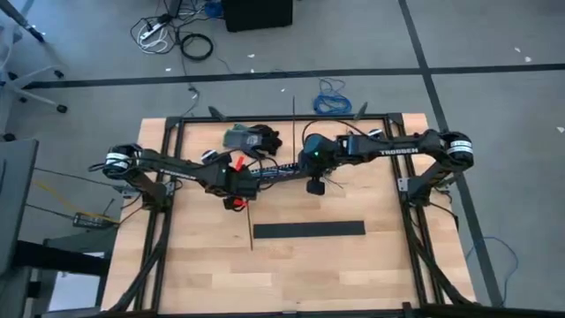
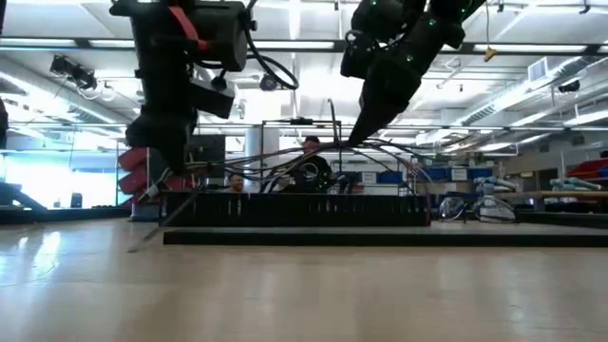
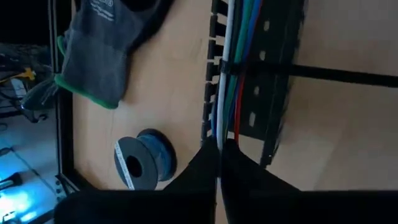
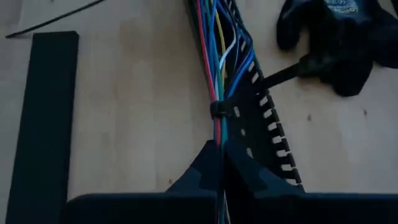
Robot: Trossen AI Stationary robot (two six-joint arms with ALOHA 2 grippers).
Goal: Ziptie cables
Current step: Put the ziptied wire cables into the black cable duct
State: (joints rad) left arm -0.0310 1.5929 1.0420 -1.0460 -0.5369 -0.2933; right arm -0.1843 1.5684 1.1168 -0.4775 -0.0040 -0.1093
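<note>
So the cables [image 4: 217,68] are lying along the black slotted duct [image 4: 264,124] near the middle of the tabletop [image 1: 203,265], a bunch of blue, green, red, white and one yellow wire. A ziptie [image 4: 219,109] is already wrapping around them in the right wrist view, with its tail [image 4: 283,74] sticking out sideways over the duct. The left wrist view is showing another black band [image 3: 225,66] around the bundle with a long strip running off across the wood.

Both arms are reaching in over the bundle from either side. The left tool [image 3: 219,158] is pinching together right on the wires, and the right tool [image 4: 221,152] is doing the same further along, fingers closed on the cables just beside that tie.

The thin black strip [image 1: 250,225] by the left arm is the tail of the tie there, slanting down to the wood. A wide flat black bar [image 1: 309,230] is sitting nearer the front of the tabletop, well apart from the duct. A dark work glove with a green cuff [image 3: 102,46] is lying near the back edge, and a spool of blue wire [image 3: 144,160] is sitting beside it.
</note>
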